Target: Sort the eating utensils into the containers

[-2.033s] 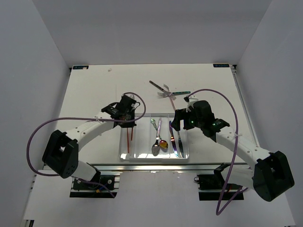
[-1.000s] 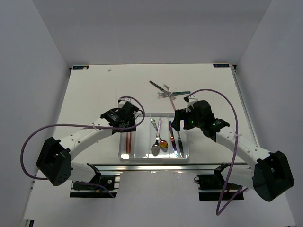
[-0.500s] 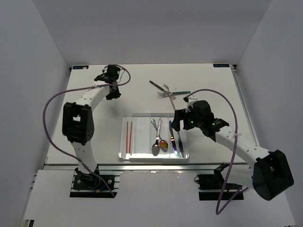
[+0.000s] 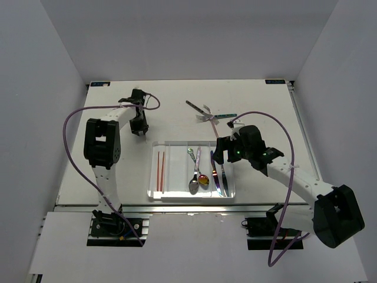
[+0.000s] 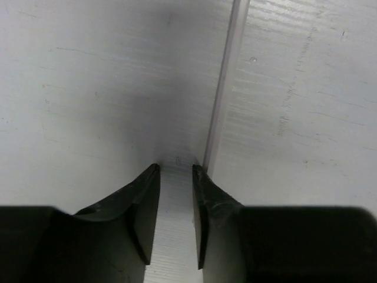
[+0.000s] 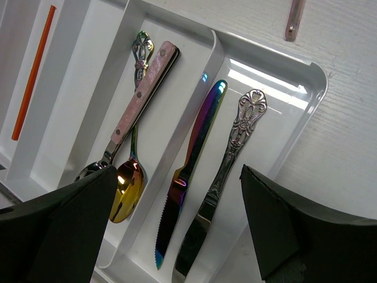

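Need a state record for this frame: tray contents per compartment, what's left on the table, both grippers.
tray: white, four compartments, second from left bare
chopsticks: two, leftmost compartment
spoons: two, third compartment
knives: two, rightmost compartment
loose utensils: crossed on table, beyond tray
left gripper: low over far-left table, narrowly open, holding nothing
thin clear stick: on table, beside one left gripper finger
right gripper: wide open above knives, holding nothing

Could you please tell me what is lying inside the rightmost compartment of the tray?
Two knives: an iridescent knife and a silver knife with an ornate handle, side by side. From above, the right tool covers their handles.
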Controlling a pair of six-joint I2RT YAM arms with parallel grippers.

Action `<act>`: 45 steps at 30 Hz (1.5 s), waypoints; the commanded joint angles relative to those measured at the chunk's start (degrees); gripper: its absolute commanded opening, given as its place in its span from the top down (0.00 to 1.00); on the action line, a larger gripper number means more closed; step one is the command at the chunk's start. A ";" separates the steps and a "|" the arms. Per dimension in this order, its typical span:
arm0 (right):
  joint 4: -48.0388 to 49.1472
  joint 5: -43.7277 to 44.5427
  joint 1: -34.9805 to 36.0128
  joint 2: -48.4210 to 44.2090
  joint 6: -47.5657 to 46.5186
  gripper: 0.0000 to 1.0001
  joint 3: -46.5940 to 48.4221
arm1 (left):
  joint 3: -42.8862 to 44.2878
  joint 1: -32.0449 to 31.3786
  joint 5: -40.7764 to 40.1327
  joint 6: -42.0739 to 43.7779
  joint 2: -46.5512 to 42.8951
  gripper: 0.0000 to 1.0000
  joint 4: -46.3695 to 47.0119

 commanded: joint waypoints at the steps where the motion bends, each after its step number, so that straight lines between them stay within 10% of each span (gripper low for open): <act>1: 1.69 -1.15 -0.29 0.11 -0.59 0.11 0.51 | -0.96 -0.28 0.03 -0.36 -4.18 0.59 0.44; 24: 1.60 -1.42 -0.29 1.25 -0.77 0.11 0.86 | -1.31 -1.68 5.92 -2.38 -1.99 0.58 3.26; 39: 1.60 -1.86 -0.29 0.55 -0.86 0.11 0.59 | -4.74 -2.39 1.60 -2.73 0.83 1.00 1.76; 45: 1.60 -1.77 -0.29 0.72 -0.86 0.11 0.51 | -4.39 -2.30 -1.99 -3.79 -9.34 1.00 3.08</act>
